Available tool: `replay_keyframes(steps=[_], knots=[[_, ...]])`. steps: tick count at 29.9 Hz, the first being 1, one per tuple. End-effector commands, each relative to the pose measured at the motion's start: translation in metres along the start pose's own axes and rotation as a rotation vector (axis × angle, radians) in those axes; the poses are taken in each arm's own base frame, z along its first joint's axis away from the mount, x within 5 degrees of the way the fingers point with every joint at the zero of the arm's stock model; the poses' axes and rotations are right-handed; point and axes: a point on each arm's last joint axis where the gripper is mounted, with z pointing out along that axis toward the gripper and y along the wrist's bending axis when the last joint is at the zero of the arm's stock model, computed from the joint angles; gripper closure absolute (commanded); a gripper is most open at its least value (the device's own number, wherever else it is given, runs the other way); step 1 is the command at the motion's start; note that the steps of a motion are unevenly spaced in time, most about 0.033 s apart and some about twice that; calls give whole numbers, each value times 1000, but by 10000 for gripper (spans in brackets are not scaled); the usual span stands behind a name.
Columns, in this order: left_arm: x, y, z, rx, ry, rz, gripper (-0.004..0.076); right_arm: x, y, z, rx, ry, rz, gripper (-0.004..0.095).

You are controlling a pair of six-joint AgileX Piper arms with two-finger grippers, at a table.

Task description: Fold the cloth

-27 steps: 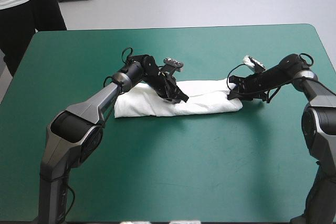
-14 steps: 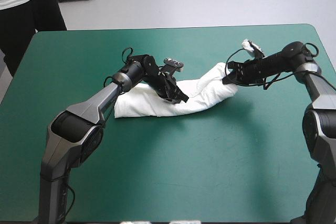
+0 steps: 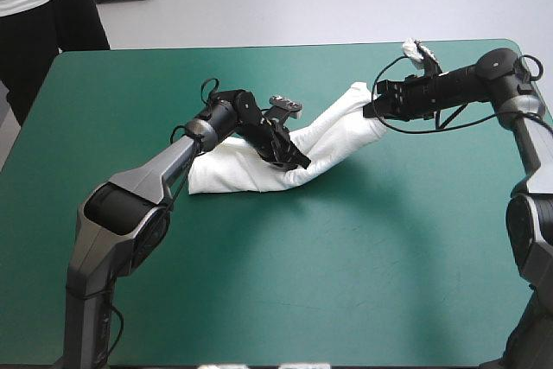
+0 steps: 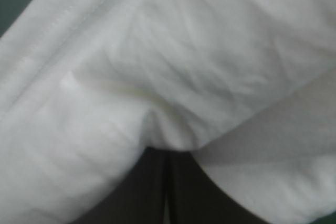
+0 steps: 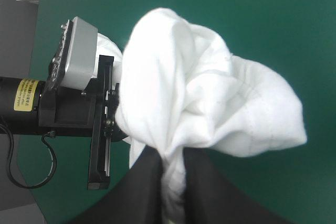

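The T-shirt (image 3: pixel 229 172) lies as a long folded bundle across the middle of the teal-green cover (image 3: pixel 285 291). The left gripper (image 3: pixel 299 162) is down on the middle of the bundle, its black fingers (image 4: pixel 142 198) pressed together with white cloth gathered at their tips. Farther back and to the right, the right gripper (image 3: pixel 373 111) pinches the bundle's right end and holds it raised off the cover, so this half slopes up from the left gripper
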Motion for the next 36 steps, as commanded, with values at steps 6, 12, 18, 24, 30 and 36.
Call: replay_keyframes(steps=[6, 12, 18, 24, 30, 36], knots=[[-23, -25, -145, -181, -211, 110, 734, -5, 39, -22, -97, -88, -66, 921], [-1, -30, -265, -339, -428, 98, 734, 0, 64, -1, -152, -49, -115, 921], [50, -51, -368, -478, -655, 76, 734, 1, 107, 23, -189, -64, -211, 921], [88, -85, -418, -544, -784, 107, 734, 3, 145, 40, -219, -108, -271, 921], [106, -103, -434, -547, -829, 123, 734, 11, 157, 74, -240, -74, -273, 921], [115, -112, -440, -549, -848, 128, 734, 20, 163, 114, -268, 8, -288, 915]])
